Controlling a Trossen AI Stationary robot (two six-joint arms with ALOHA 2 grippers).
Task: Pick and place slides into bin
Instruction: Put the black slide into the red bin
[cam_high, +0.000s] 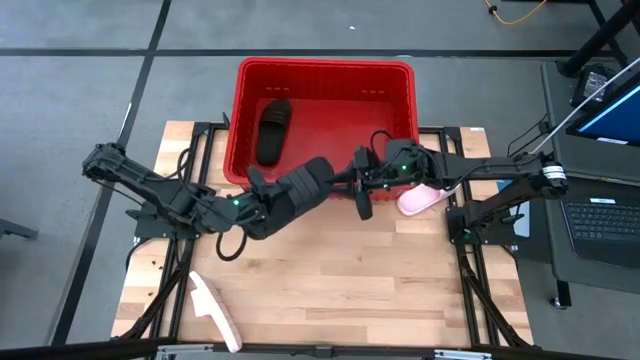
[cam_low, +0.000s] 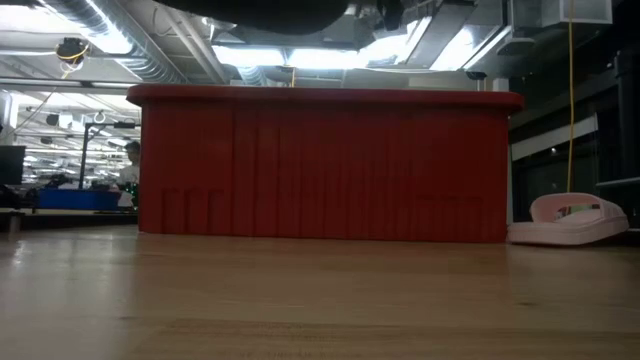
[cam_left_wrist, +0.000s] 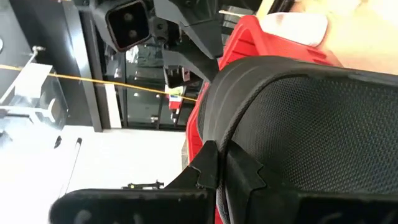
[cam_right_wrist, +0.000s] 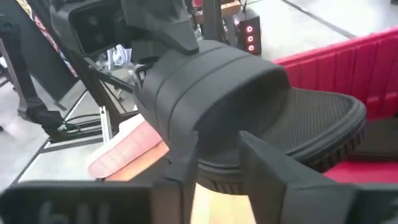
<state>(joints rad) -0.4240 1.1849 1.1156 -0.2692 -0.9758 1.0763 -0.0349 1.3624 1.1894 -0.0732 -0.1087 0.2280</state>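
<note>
From above, you are seeing the bin sitting at upper centre, overhanging the tabletop, which is lying bare across the lower middle. One black slide is lying inside. The left tool is pinching a second black slide just off the rim. The right tool is closing at that slide's toe. Two pink slides: one right, one lower left.

At tabletop level, one pink slide is sitting beside the bin's wall.

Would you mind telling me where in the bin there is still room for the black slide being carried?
The bin floor is bare right of the black slide lying by its left wall. It is crowded at the near rim, where both claws meet around the carried slide.
</note>
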